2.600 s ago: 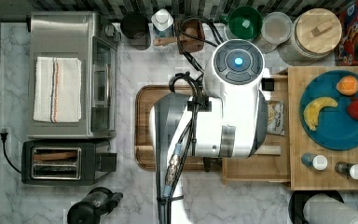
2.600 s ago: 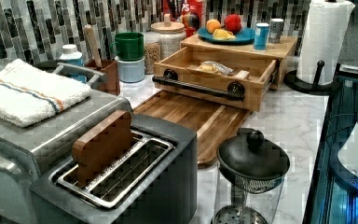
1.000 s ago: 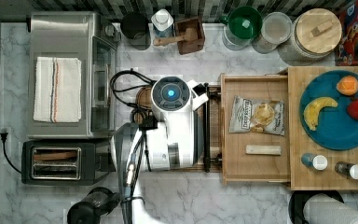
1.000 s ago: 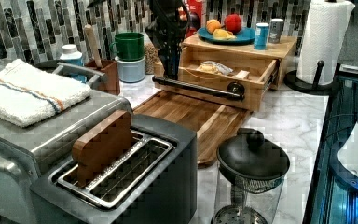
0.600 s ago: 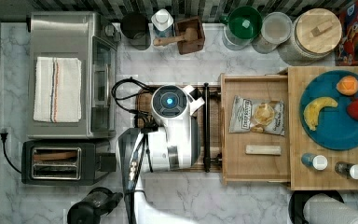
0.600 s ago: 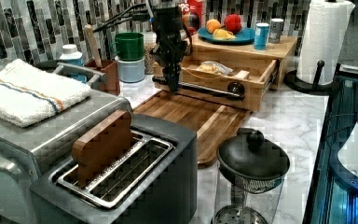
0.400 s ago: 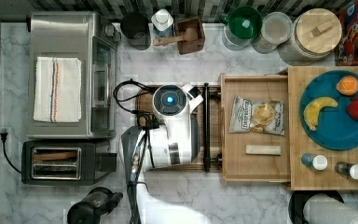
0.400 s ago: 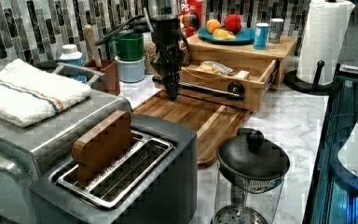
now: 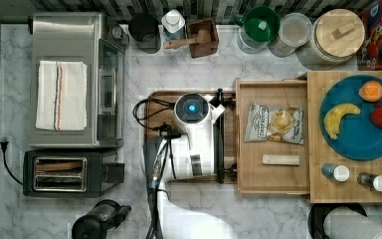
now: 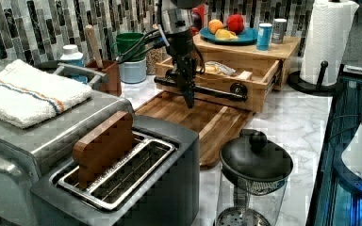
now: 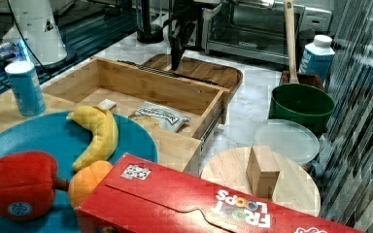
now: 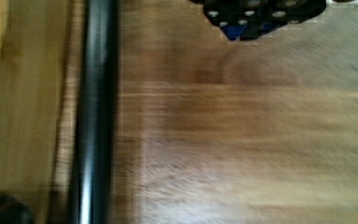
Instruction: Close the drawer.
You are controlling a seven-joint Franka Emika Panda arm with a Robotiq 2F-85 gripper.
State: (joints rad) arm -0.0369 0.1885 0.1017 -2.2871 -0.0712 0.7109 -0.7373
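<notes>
Our gripper hangs over the dark tray, just outside the drawer, whose black handle bar runs crosswise beside it. The drawer stands pulled out from its cabinet at the counter's right edge in the top view, so we judge the push goes toward the cabinet. Our fingers are closed.

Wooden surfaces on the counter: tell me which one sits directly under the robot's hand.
The dark brown round-cornered wooden tray, not the pale light-wood drawer or the flat cabinet top. The hand hangs over it, just outside the drawer's black bar handle.

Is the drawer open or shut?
Open. The drawer sticks out from under the top, and you can see the chip bag inside.
</notes>
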